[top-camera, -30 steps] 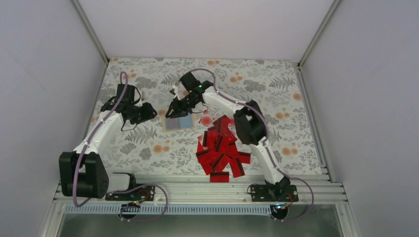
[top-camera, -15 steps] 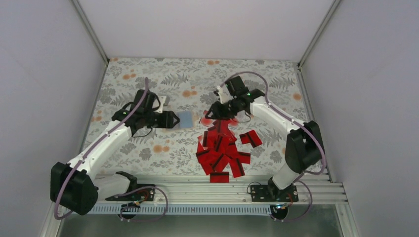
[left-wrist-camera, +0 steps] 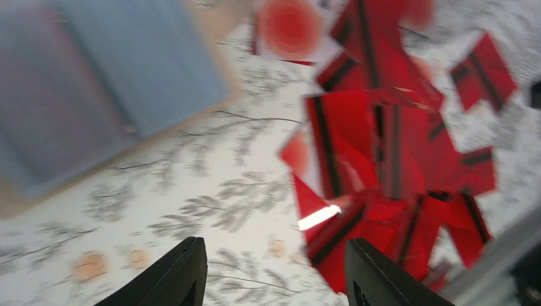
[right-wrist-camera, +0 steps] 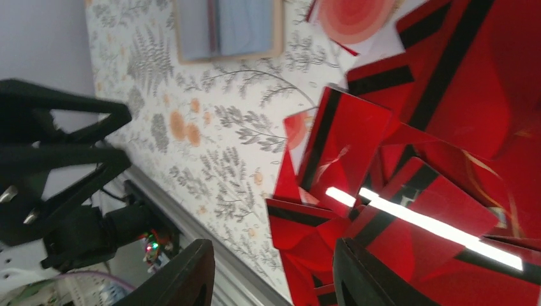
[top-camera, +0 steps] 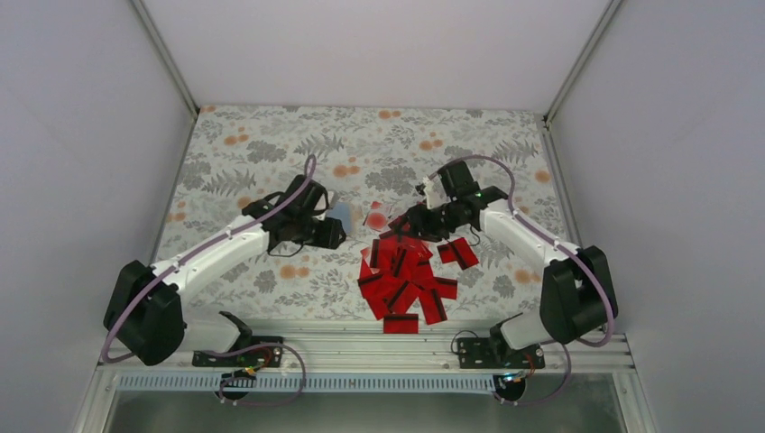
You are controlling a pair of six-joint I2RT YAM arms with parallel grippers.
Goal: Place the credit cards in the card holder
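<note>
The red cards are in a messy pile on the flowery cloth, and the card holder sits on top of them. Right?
Not quite. The card holder lies on the cloth beside the pile of red cards, not on top; the right wrist view shows it.

Likely lab test booth: plain white walls (top-camera: 361, 45), aluminium mounting rail (top-camera: 361, 343), floral cloth (top-camera: 271, 144) as worktop
</note>
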